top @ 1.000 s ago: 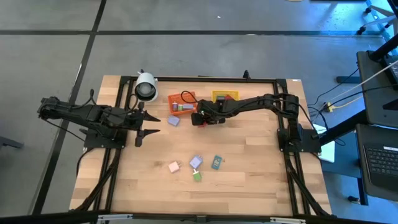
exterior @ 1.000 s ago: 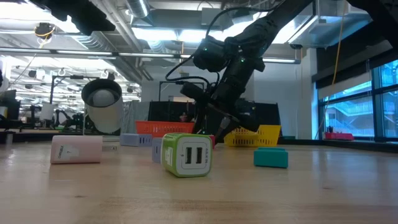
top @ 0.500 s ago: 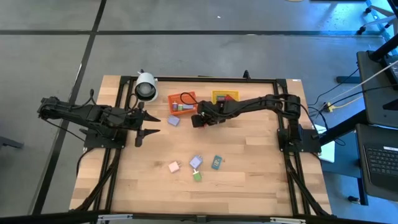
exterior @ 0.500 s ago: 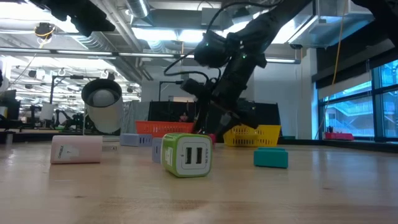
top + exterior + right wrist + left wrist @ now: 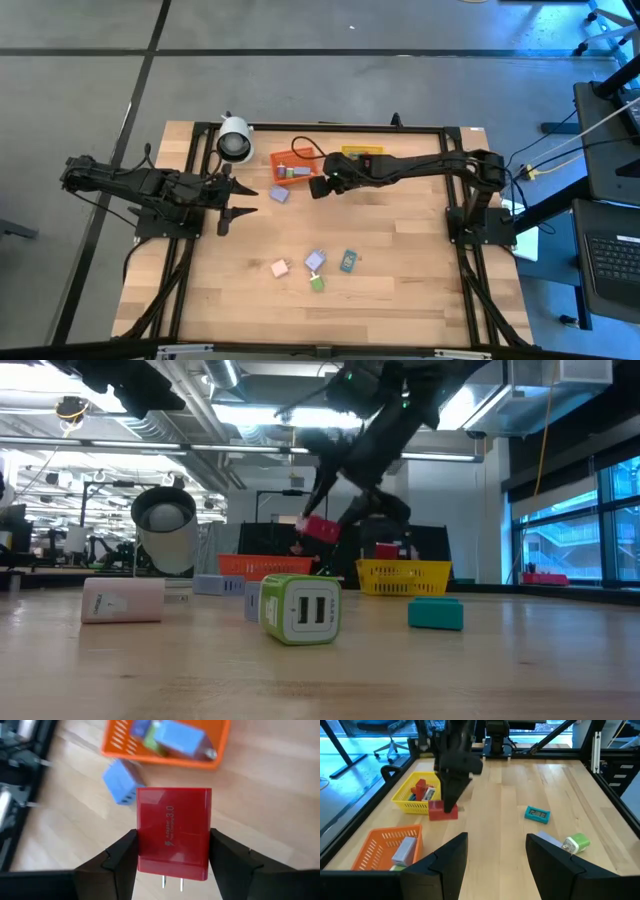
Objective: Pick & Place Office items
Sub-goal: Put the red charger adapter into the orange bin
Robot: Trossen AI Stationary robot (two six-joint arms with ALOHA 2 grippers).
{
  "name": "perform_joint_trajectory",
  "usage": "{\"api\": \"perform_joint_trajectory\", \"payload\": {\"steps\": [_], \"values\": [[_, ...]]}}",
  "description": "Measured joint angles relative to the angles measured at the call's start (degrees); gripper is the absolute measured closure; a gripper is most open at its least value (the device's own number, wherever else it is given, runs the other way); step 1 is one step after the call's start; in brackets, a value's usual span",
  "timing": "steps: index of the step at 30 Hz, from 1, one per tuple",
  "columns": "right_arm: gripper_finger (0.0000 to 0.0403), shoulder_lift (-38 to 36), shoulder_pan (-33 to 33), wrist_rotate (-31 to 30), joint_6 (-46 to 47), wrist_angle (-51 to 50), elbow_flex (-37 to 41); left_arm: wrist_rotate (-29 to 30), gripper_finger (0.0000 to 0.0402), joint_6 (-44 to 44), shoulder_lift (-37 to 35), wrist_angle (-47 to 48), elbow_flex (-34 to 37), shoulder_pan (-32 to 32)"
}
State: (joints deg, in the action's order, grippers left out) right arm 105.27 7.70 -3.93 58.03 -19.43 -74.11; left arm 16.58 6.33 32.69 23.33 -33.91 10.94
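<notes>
right claw: clamping a red charger block by its two flat sides, holding it clear above the table, near the orange bin and yellow bin
red block pose: long axis is running along the fingers; two metal prongs are sticking out toward the wrist, printed face is facing the wrist camera
left claw: fingers are standing apart, holding nothing, hovering at the left side of the table
loose on table, counted: 1 lilac block just beside the orange bin; 1 pink block, 1 lilac block, 1 green-and-white block and 1 teal block are clustering toward the front middle
green block pose: in the low view its two ports are facing the camera
orange bin contents: at least 2 blocks, blue and green, exact count unclear
yellow bin contents: red pieces showing, count unclear
bins: 2
other: 1 white cylinder is lying at the back left corner
</notes>
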Motion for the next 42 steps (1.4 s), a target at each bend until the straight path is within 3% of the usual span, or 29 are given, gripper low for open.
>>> {"api": "perform_joint_trajectory", "payload": {"steps": [8, 23, 35, 42], "values": [[0.0198, -4.46, 0.2, -5.04, -6.86, 4.09, -0.07, 2.45, 0.0206, 1.39, 0.29, -1.09, 0.0, 0.0], [0.0198, -4.38, 6.8, -1.96, -23.34, 16.43, -0.17, 4.42, 0.0206, 3.5, 0.98, -5.86, 0.0, -0.02], [0.0198, 2.25, 10.11, 8.36, -22.15, 24.17, -0.17, 4.34, 0.0206, 2.66, 1.73, -10.68, -0.01, -0.04], [0.0198, 6.05, 10.11, 9.52, -21.21, 25.93, -0.17, 4.01, 0.0206, 2.26, 3.8, -11.8, -0.01, -0.07]]}}
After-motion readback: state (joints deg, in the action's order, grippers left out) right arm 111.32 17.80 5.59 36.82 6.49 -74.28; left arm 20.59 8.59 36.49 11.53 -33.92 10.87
